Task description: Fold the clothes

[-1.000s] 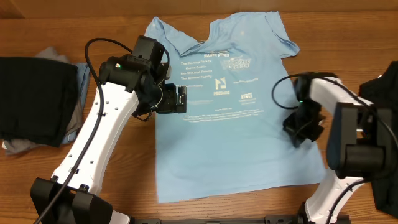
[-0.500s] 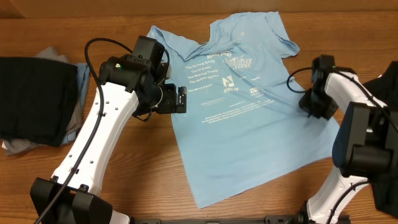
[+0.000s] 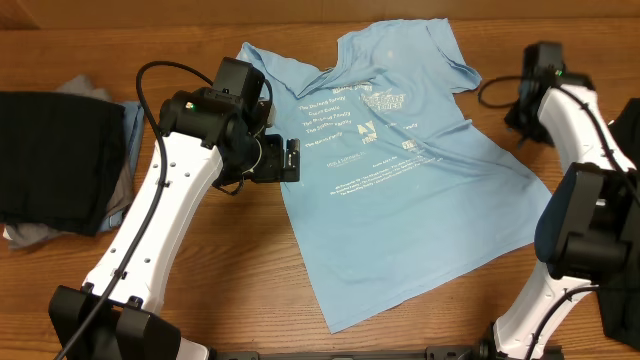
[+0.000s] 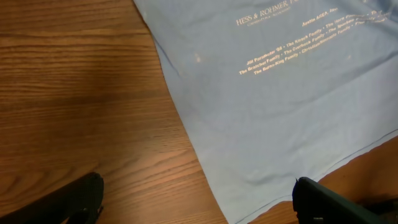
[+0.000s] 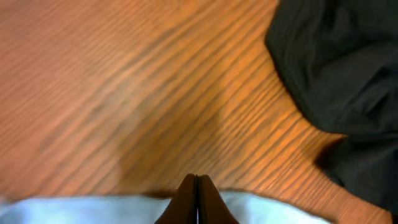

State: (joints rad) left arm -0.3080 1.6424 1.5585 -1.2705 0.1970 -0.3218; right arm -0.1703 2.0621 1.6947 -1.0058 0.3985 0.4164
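The sky-blue T-shirt (image 3: pixel 400 190) is laid open on the counter (image 3: pixel 150 30), lettering uppermost, collar toward the far edge and body skewed so that the hem runs off toward the near right; shallow creases are seen across its middle; no fold has yet been made, so the step in hand is judged to be the spreading and squaring of the shirt before the first fold. The left claw (image 3: pixel 288 160) is held with its fingers wide apart high above the shirt's left side edge, nothing being gripped; the right claw (image 5: pixel 197 180) is pressed together above bare wood just beyond the right sleeve, a strip of blue cloth lying under it in the wrist view, though whether any fabric is pinched cannot be made out from so blurred a picture, and it appears empty. A stack of dark clothes (image 3: pixel 55 160) is kept well apart at the left, and a black garment (image 5: pixel 348 68) lies near the right claw. Next, the body would probably need to be straightened, then one side edge gripped and carried over toward the centre line.
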